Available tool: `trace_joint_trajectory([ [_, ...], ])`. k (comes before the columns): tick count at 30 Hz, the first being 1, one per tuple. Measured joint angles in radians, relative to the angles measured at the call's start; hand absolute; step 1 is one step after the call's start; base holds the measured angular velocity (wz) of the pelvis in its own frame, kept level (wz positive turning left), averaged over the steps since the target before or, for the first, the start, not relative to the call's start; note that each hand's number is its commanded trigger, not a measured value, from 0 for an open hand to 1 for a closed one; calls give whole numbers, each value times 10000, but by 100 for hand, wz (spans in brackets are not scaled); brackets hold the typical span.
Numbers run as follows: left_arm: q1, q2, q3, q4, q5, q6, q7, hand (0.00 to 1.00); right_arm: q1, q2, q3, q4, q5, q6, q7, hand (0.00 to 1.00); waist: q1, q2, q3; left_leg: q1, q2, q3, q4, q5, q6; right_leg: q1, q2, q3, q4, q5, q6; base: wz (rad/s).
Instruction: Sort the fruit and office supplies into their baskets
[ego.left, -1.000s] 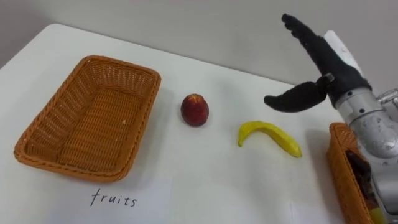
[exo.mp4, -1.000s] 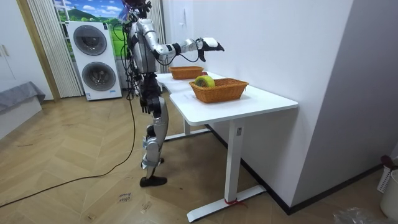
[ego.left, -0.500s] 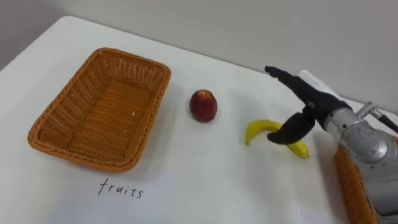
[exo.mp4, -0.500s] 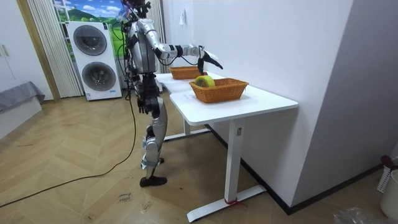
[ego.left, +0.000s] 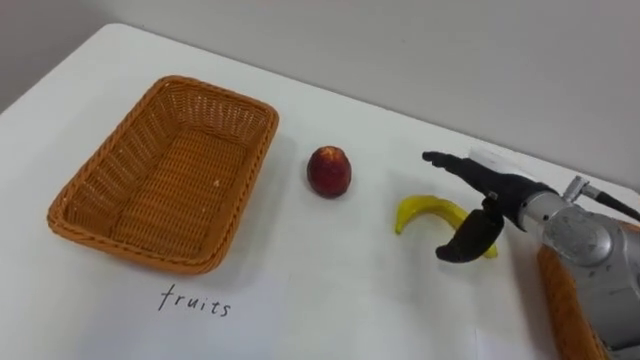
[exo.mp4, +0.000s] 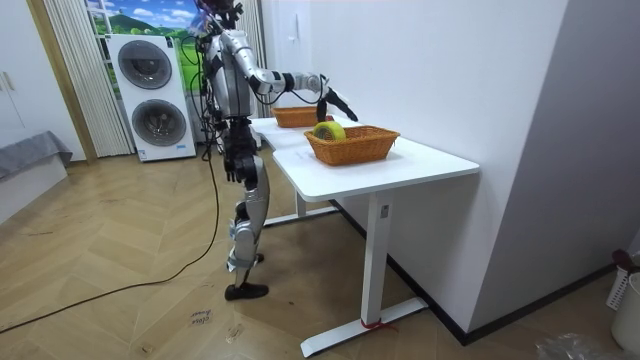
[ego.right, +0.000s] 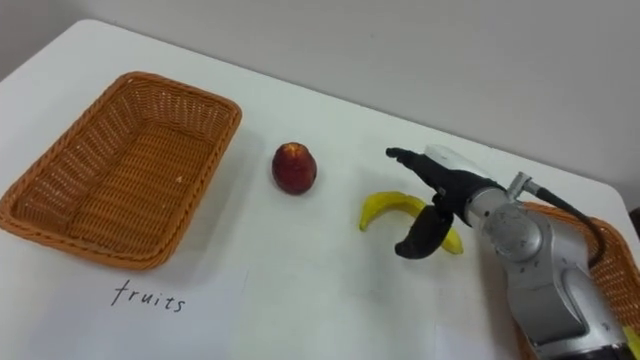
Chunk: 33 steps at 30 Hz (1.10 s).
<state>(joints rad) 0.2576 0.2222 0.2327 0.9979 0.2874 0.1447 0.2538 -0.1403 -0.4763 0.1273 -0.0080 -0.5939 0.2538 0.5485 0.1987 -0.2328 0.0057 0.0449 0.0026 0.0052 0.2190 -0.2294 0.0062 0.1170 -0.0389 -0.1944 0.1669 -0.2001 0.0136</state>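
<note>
One banana (ego.left: 425, 211) lies on the counter (ego.left: 330, 280) beneath the open, empty right hand (ego.left: 500, 198). The grasp is pending: next, close round it and carry it to the fruits basket (ego.left: 160, 190).

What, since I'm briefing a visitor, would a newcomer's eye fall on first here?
The robot's right hand stands out first: it comes in from the right and hovers open over the yellow banana on the white table. Next come the red fruit lying to the banana's left and the big wicker basket at far left.
</note>
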Motion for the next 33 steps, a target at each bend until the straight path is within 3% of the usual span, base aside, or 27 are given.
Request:
trace_joint_trajectory([
  [12, 180, -1, -233, -397, -15, -1, 297, 0, 1, 1, 0, 100, -113, 109, 95, 0, 9, 99, 73, 14, 7, 62, 7, 1, 0, 16, -3, 19, -2, 0, 0, 0],
  [23, 221, -45, -446, -246, -14, 7, 418, 0, 3, 37, 84, 956, -1230, 242, -151, 0, 264, 181, 130, 2, 5, 50, 0, 2, 0, -1, -6, 2, -3, 0, 0, 0],
  [28, 291, -96, -620, -247, 13, 69, 443, 0, 3, 267, 83, 1199, -1285, 273, -599, 0, 341, 299, 157, -23, -7, -63, -2, 2, 1, 7, -15, -106, -1, 0, 0, 4],
  [33, 282, -121, -814, -370, 128, 78, 502, 0, -41, 582, 69, 1868, -1269, 217, -1158, 0, 472, 450, 112, -64, -22, -97, 16, 21, 8, 15, -40, -287, 0, 0, 1, 6],
])
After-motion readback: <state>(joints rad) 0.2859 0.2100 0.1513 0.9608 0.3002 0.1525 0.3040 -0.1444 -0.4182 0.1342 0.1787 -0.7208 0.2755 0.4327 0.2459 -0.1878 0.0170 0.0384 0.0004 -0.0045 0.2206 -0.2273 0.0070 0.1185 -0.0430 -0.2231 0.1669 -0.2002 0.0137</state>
